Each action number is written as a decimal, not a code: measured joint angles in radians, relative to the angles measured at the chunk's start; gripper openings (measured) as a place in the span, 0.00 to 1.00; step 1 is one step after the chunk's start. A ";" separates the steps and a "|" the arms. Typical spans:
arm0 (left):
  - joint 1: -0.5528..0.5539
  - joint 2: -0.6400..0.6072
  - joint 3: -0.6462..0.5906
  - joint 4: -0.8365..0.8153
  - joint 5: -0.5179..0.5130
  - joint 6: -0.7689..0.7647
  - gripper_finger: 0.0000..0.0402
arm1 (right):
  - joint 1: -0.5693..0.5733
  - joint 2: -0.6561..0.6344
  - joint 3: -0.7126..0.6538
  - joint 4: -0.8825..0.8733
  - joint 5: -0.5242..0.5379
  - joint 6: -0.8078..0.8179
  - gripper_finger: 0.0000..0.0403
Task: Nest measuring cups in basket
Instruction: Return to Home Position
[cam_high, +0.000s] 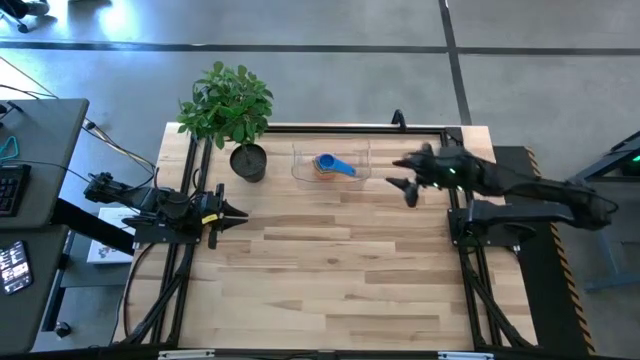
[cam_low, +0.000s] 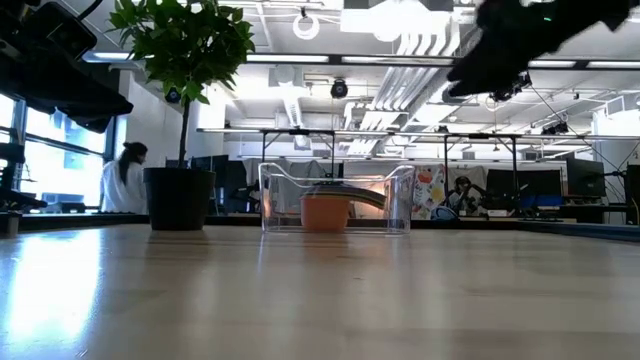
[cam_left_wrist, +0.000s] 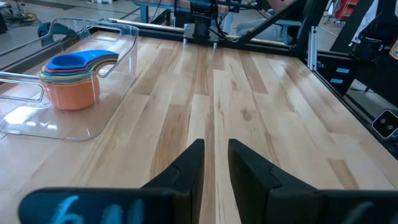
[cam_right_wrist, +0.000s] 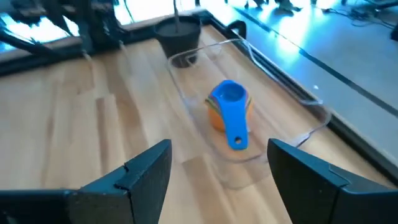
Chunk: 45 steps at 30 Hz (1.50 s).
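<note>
nested measuring cups (cam_high: 333, 166) sat in basket (cam_high: 297, 160), likely light, stiff, slick, best held by handles (cam_right_wrist: 237, 132); right hand (cam_right_wrist: 219, 148) open, left hand (cam_left_wrist: 216, 144) nearly closed.

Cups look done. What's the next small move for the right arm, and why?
Probably lift the right gripper a little and draw it back toward its own base. The stacked cups sit inside the clear bin, and the gripper hangs open and empty beside the bin, apart from its wall, so nothing seems left to grip. The left gripper waits at the table's left edge.
</note>
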 joint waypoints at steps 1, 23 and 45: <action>0.000 0.000 0.000 0.000 0.000 0.000 0.16 | 0.004 -0.050 -0.046 0.021 -0.005 0.012 0.64; 0.000 0.000 0.000 0.000 0.000 0.000 0.16 | 0.099 -0.646 -0.588 0.129 -0.024 0.191 0.64; 0.000 0.001 0.000 0.000 0.000 0.000 0.16 | 0.099 -0.494 -0.604 0.191 0.007 0.380 0.64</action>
